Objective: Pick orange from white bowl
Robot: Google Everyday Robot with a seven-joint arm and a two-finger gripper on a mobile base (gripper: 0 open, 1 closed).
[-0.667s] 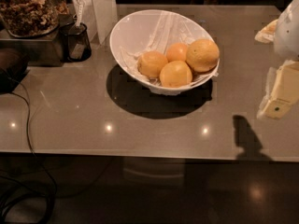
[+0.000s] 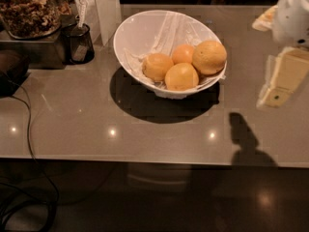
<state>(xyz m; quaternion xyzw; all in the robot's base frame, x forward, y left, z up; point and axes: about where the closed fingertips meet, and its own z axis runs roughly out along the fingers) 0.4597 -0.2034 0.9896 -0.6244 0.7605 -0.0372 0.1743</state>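
The orange (image 2: 209, 57), the largest and palest of the four fruits, lay in the white bowl (image 2: 137, 37), at its right side and against the low part of the slanted rim. It touched two of the three smaller oranges (image 2: 181, 76), which lay to its left and nearer. Its top and its right side were free. Crinkled translucent wrap (image 2: 166, 28) lined the bowl behind the fruits. The bowl stood about the middle of the glossy grey surface (image 2: 96, 115) and threw a dark shadow on its near side.

The end effector (image 2: 282, 79) hung at the right edge of the view, above the surface, well apart from the bowl. Only a cream-coloured part and a white part above it were visible, and I cannot tell if it was released or clenched; it carried nothing that I could see. Its shadow (image 2: 246, 139) fell on the near right part of the surface.

So the orange lay to the left of the end effector and a little farther. The fruit is round, with no long axis to respect. In my judgement the coming move should go left over the low rim and then descend on the orange from above, because the neighbouring fruits close its left side.

At the far left stood a black cup (image 2: 79, 45) and a glass jar (image 2: 29, 8).
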